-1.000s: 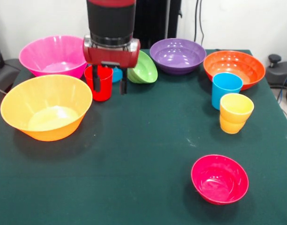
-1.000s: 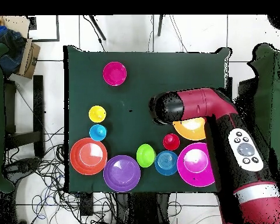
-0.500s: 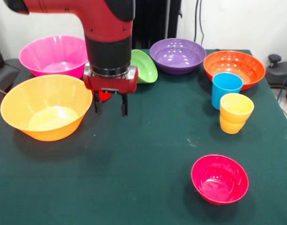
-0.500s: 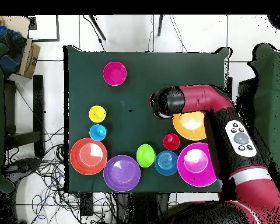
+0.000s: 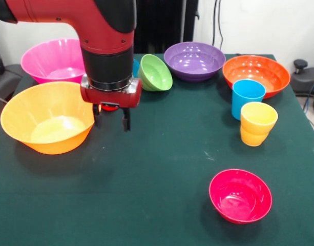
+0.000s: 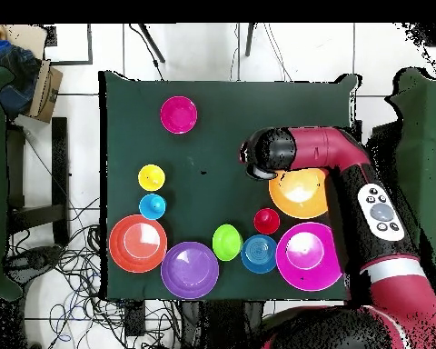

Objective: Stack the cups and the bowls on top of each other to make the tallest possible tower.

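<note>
My gripper (image 5: 111, 120) hangs open and empty a hand's width above the cloth, beside the right rim of the large yellow-orange bowl (image 5: 46, 118). The red cup (image 6: 266, 220) stands behind it; the front view shows only a sliver of it. Behind that are the large pink bowl (image 5: 54, 60), the tilted green bowl (image 5: 157, 73) and a small blue bowl (image 6: 258, 254). The purple bowl (image 5: 194, 60) and orange bowl (image 5: 256, 74) sit along the back. The sky-blue cup (image 5: 247, 97) and yellow cup (image 5: 258, 123) stand at the right. The crimson-pink bowl (image 5: 240, 196) sits alone in front.
The dark green table (image 5: 162, 154) carries everything. In the overhead view my arm (image 6: 376, 209) reaches over the yellow-orange and pink bowls. Cables and a cardboard box (image 6: 45, 86) lie on the floor beside the table.
The gripper has moved down, ending beside the yellow-orange bowl's rim. It stayed open and empty. The cups and bowls have not moved.
</note>
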{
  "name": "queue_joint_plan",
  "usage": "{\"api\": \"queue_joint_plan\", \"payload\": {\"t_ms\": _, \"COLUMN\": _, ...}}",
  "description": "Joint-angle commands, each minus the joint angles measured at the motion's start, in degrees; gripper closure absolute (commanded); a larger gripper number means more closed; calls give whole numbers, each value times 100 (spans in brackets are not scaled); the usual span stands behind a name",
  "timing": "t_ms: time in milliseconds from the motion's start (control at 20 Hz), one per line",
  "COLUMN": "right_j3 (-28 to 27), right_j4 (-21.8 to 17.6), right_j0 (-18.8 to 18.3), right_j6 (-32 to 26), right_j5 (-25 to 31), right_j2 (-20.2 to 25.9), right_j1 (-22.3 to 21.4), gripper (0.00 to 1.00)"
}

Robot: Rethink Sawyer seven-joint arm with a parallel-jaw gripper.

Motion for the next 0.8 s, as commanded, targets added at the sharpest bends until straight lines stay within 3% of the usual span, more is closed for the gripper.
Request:
{"api": "queue_joint_plan", "payload": {"t_ms": 50, "right_j3": -514, "right_j4": 64, "right_j0": -16, "right_j6": -1355, "right_j5": 753, "right_j2": 200, "right_j1": -29, "gripper": 0}}
{"api": "queue_joint_plan", "payload": {"t_ms": 250, "right_j3": -881, "right_j4": 52, "right_j0": 7, "right_j6": -1479, "right_j5": 983, "right_j2": 245, "right_j1": 101, "gripper": 0}}
{"api": "queue_joint_plan", "payload": {"t_ms": 650, "right_j3": -1024, "right_j4": -4, "right_j0": 14, "right_j6": -1516, "right_j5": 1046, "right_j2": 265, "right_j1": 139, "gripper": 0}}
{"api": "queue_joint_plan", "payload": {"t_ms": 800, "right_j3": -457, "right_j4": -48, "right_j0": -67, "right_j6": -1392, "right_j5": 716, "right_j2": 186, "right_j1": -133, "gripper": 0}}
